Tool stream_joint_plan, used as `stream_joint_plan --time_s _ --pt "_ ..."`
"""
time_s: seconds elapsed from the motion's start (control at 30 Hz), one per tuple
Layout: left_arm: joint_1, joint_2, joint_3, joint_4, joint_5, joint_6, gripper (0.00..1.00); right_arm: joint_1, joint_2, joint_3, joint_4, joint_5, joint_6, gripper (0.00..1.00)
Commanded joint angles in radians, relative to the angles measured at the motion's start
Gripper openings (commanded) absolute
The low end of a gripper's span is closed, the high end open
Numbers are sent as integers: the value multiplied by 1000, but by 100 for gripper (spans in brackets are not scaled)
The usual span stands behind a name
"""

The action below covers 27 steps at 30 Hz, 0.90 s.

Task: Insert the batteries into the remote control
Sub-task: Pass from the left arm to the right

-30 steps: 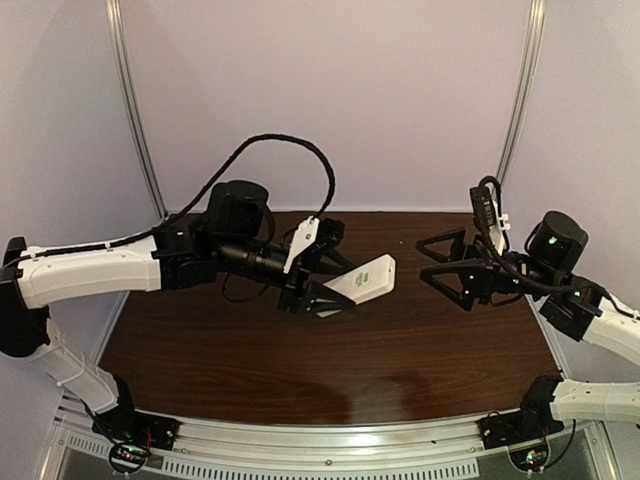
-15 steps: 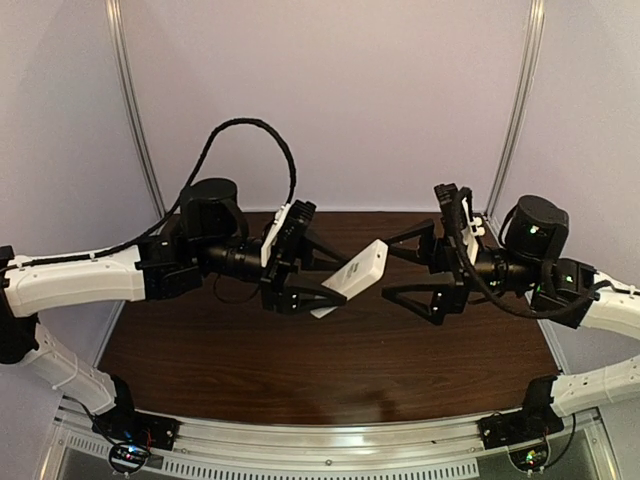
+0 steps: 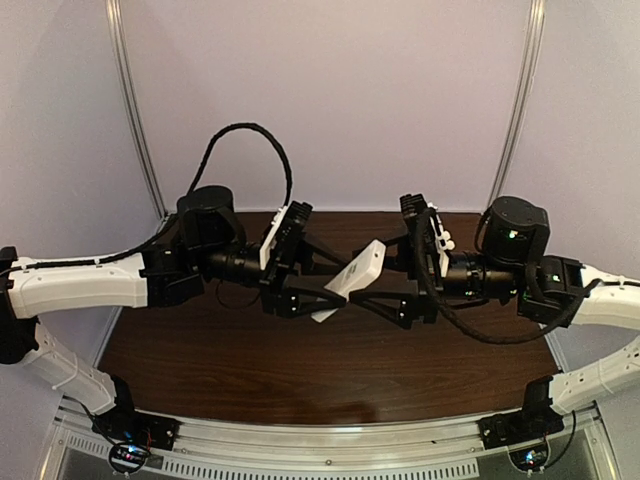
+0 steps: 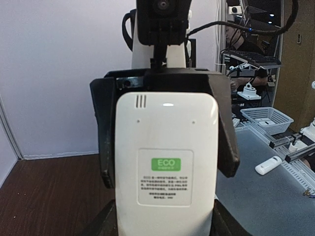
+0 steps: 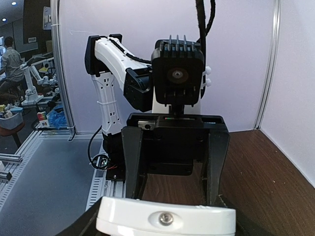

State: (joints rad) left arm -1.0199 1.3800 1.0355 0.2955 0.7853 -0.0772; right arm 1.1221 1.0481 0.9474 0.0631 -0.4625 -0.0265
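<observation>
My left gripper (image 3: 325, 290) is shut on the white remote control (image 3: 356, 274) and holds it in the air above the table, tilted up toward the right. In the left wrist view the remote (image 4: 166, 162) shows its plain back with a green ECO label. My right gripper (image 3: 378, 280) is open, with one finger on each side of the remote's far end; its fingers (image 4: 224, 132) flank the remote closely, and I cannot tell whether they touch it. The right wrist view shows the remote's end face (image 5: 165, 220) with a small screw. The batteries are out of view.
The brown table (image 3: 300, 370) lies below both arms. A metal rail (image 3: 330, 440) runs along the near edge. Pale walls close the back and sides. A black cable (image 3: 250, 135) loops above the left arm.
My right arm has swung left toward the remote until its open fingers straddle the remote's far end. My left gripper has raised the remote slightly and tilted it more upright.
</observation>
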Motion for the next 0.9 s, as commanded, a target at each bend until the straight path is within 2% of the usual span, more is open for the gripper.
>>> stream_joint_plan --time_s 0.0,0.2,0.27,0.37,0.47,0.63,0.87 --pt "5 -36 -30 93 3 -18 28 11 -1 13 16 60 5 65" --pt "4 -45 -48 106 -24 -19 28 12 -19 -10 48 84 27 45" --pt "5 -47 -53 109 -35 -19 34 12 -23 -9 49 94 59 39" --pt "6 -61 -62 92 -74 -15 63 11 -25 3 24 113 69 35" --pt "17 -102 -91 66 -162 -17 96 7 -21 33 -47 166 82 31" --pt "86 -199 -166 16 -290 -48 97 -28 22 78 -204 254 141 30" --pt "176 -287 -242 -64 -471 -115 97 -104 186 216 -522 268 200 28"
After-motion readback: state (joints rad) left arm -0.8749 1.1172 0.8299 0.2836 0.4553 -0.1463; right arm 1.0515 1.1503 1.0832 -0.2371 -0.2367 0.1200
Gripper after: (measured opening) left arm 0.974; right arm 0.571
